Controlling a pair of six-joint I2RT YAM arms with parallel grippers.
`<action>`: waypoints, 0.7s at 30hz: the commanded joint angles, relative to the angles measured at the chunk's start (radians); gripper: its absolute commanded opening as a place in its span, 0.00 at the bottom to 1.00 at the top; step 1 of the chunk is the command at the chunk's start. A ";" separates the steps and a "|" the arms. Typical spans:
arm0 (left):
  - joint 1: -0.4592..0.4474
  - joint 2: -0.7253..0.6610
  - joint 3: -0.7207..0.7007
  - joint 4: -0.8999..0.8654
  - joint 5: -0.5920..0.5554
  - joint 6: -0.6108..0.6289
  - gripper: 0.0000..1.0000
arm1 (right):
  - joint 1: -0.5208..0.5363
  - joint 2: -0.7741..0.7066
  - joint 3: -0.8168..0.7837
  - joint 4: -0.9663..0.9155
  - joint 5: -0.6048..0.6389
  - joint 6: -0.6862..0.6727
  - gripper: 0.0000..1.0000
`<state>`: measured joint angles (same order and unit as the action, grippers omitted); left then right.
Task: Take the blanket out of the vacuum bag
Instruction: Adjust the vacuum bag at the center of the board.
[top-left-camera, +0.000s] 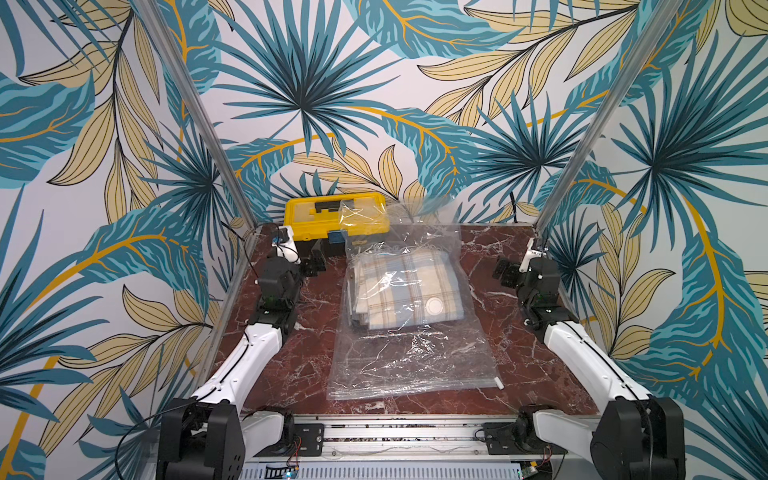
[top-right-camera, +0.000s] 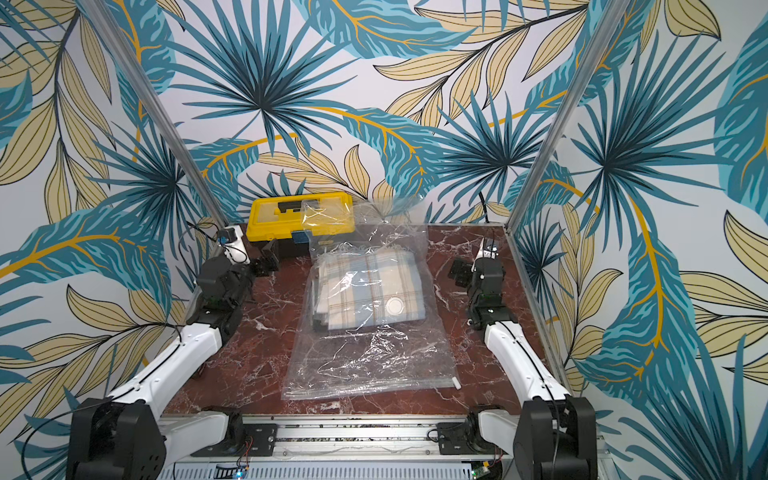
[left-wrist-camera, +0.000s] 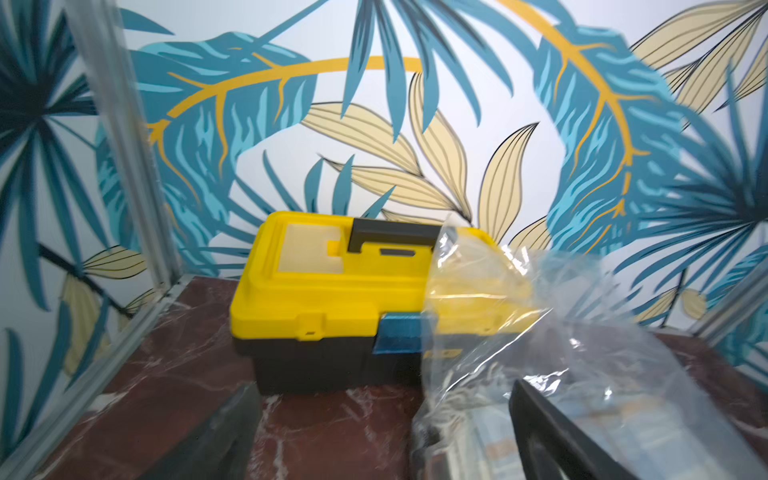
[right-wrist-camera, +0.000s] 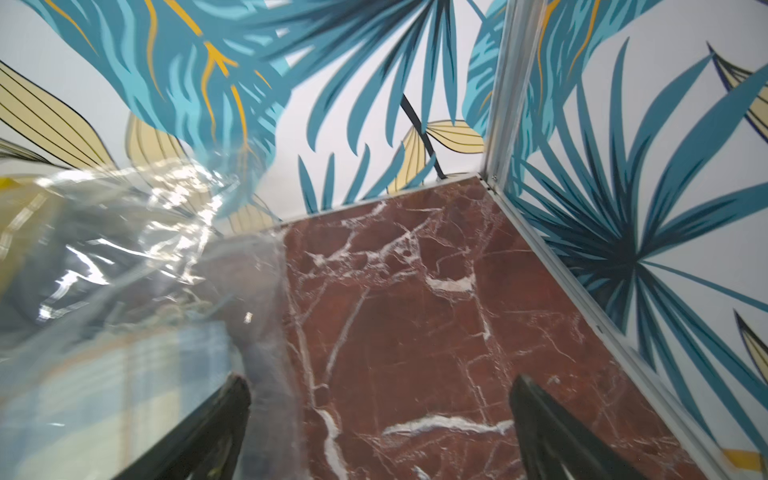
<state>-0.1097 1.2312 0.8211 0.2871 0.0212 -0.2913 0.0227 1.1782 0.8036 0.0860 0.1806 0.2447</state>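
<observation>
Red marble worktop (top-left-camera: 291, 374), white veins; crinkly clear vacuum bag (top-left-camera: 411, 357) at centre, folded plaid blanket (top-left-camera: 399, 282) inside. Flanking it, left tool (top-left-camera: 316, 261), right tool (top-left-camera: 505, 271): wide open, empty.

You can see the big, crinkly clear plastic bag (top-left-camera: 415, 357) lying flat in the middle of the red marble table (top-left-camera: 519, 332). Its little white clip (top-left-camera: 499, 382) is at the near end. The folded blue and cream checked blanket (top-left-camera: 395, 282) sits inside the far half, under the round white valve (top-left-camera: 434, 307).
</observation>
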 joint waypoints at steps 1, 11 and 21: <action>-0.023 0.168 0.061 -0.360 0.218 -0.185 0.94 | 0.033 0.040 -0.060 -0.290 -0.192 0.234 0.99; -0.118 0.377 0.160 -0.372 0.283 -0.211 0.93 | 0.127 0.245 -0.132 -0.009 -0.311 0.314 1.00; -0.170 0.483 0.151 -0.349 0.242 -0.210 0.93 | 0.162 0.472 -0.094 0.195 -0.442 0.358 0.99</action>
<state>-0.2752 1.6943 0.9791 -0.0723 0.2733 -0.4969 0.1596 1.6054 0.6834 0.2180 -0.1989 0.5838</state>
